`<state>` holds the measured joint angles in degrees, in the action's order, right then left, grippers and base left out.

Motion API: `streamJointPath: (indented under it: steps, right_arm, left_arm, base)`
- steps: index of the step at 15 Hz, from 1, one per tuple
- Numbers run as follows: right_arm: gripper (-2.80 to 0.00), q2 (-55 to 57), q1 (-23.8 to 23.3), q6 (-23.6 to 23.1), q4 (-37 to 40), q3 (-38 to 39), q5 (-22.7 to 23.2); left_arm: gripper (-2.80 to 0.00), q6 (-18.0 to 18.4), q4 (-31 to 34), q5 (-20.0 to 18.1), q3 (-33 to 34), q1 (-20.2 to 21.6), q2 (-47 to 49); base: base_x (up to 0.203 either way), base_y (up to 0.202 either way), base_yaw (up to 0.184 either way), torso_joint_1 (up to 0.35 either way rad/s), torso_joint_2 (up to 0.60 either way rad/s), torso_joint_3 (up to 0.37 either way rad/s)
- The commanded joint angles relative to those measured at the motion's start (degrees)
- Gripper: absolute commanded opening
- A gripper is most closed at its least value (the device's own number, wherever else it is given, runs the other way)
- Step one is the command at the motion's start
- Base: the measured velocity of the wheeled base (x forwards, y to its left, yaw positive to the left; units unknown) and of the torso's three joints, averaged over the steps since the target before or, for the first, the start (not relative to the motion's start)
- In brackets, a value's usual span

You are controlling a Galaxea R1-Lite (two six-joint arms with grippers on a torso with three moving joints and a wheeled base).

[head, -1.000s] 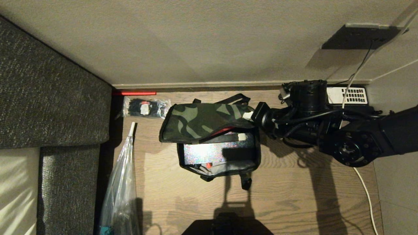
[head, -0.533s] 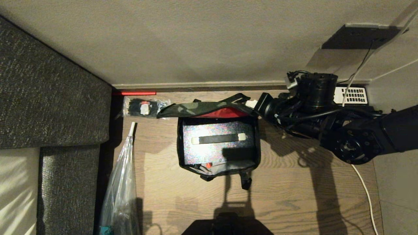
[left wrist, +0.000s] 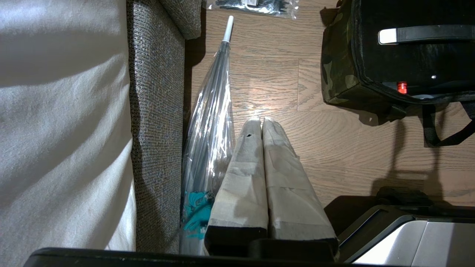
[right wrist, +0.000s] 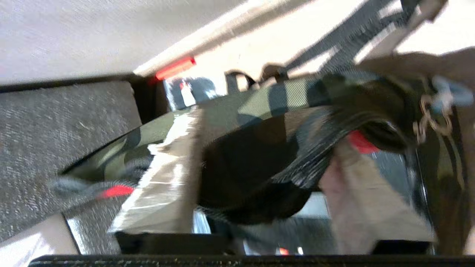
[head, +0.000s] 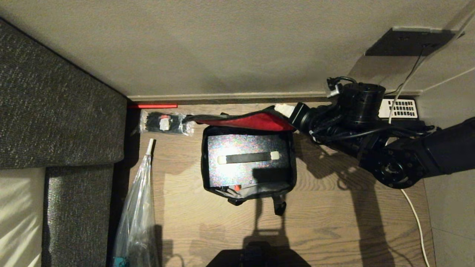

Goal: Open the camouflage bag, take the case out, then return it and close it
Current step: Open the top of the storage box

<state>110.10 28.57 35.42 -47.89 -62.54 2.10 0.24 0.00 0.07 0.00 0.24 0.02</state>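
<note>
The camouflage bag (head: 248, 163) sits on the wooden floor (head: 334, 222) near the wall's skirting, between the grey sofa (head: 55, 111) on the left and the white box with black slots in the right corner. Its lid (head: 245, 121) is flipped up toward the wall, red lining showing. The case (head: 246, 163) lies inside the open bag, shiny patch and handle strap facing up.

The right gripper (head: 287, 109) is at the lid's right end by the skirting. In the right wrist view its pale fingers (right wrist: 163, 185) stand spread apart with the lid's dark edge (right wrist: 297, 155) lying between them; whether they press it is unclear.

The left gripper (left wrist: 261, 126) hangs over the floor beside a folded clear umbrella (left wrist: 211, 122), jaws pressed together, holding nothing. A packet of black ties (head: 163, 122) lies by the skirting.
</note>
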Motion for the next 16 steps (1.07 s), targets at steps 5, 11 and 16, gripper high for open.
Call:
streamJointPath:
  steps: [5,11,16]
  right_arm:
    - [0.00,1.51,-1.50,-1.14,-9.05,-1.49,0.01]
    - [0.00,2.13,-3.09,-4.48,-12.89,-3.38,0.01]
    - [0.00,3.89,-3.09,-7.53,-16.68,-3.20,-0.08]
  left_arm:
    - [-2.80,-0.03,0.00,0.01,0.11,0.02,-0.11]
    - [-2.80,-0.03,0.00,0.01,0.09,0.02,-0.07]
    - [-2.80,0.02,0.00,0.01,0.17,0.02,-0.11]
  base:
    - [0.000,0.000,0.000,0.000,0.00,0.000]
    - [0.000,0.000,0.000,0.000,0.00,0.000]
    - [0.000,0.000,0.000,0.000,0.00,0.000]
